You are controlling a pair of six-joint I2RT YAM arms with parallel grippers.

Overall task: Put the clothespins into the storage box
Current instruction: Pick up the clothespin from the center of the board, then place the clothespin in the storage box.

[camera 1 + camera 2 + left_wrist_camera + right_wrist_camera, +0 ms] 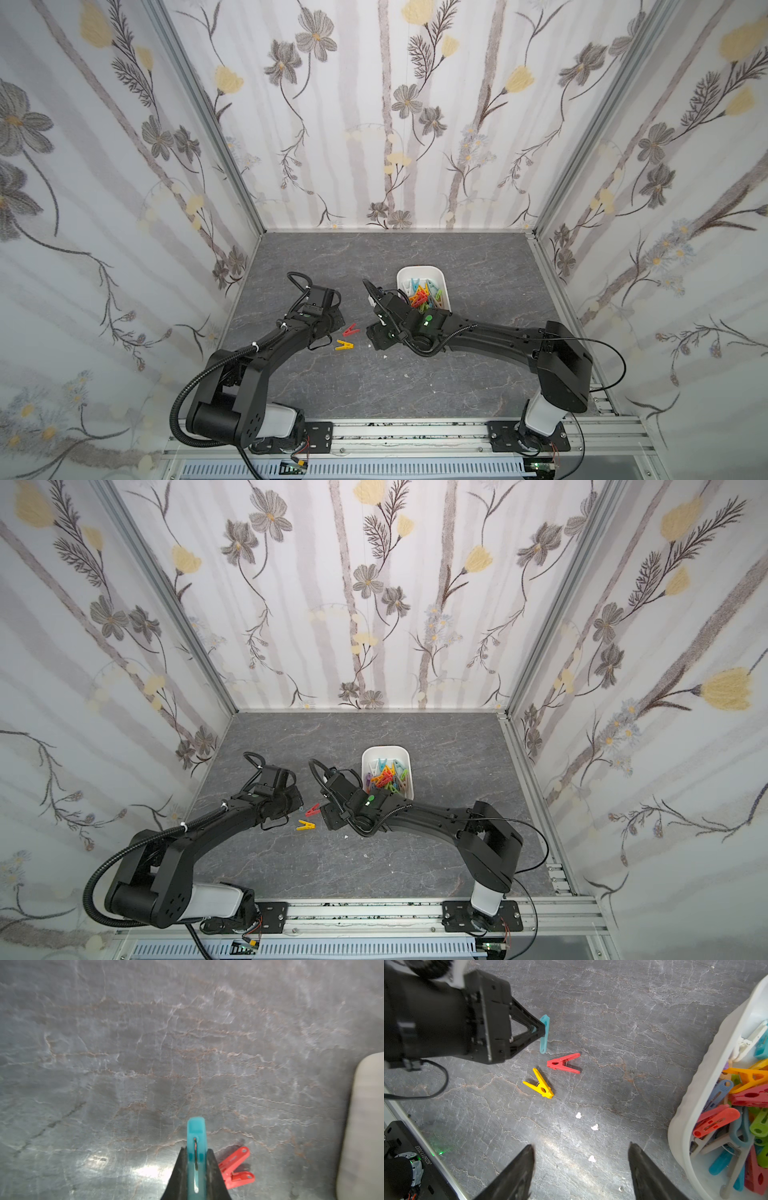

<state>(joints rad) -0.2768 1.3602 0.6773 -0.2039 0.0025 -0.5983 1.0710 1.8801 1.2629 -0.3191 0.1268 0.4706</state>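
My left gripper (pixel 196 1149) is shut on a teal clothespin (pixel 196 1128), which it holds just above the table; the right wrist view shows the same grip (pixel 544 1032). Beside it a red clothespin (pixel 351 330) (pixel 563 1064) and a yellow clothespin (pixel 344 345) (pixel 542 1084) lie loose on the table. The white storage box (pixel 419 272) (pixel 695 1095) stands further right, holding several clothespins of many colours. My right gripper (pixel 581 1145) hovers open over bare table between the loose clothespins and the box, with nothing between its fingers.
The table (pixel 415 374) is dark grey stone-patterned. Tiny white specks (pixel 578 1115) lie on it near my right gripper. Flowered walls close in three sides. An aluminium rail (pixel 415 432) with both arm bases runs along the front edge.
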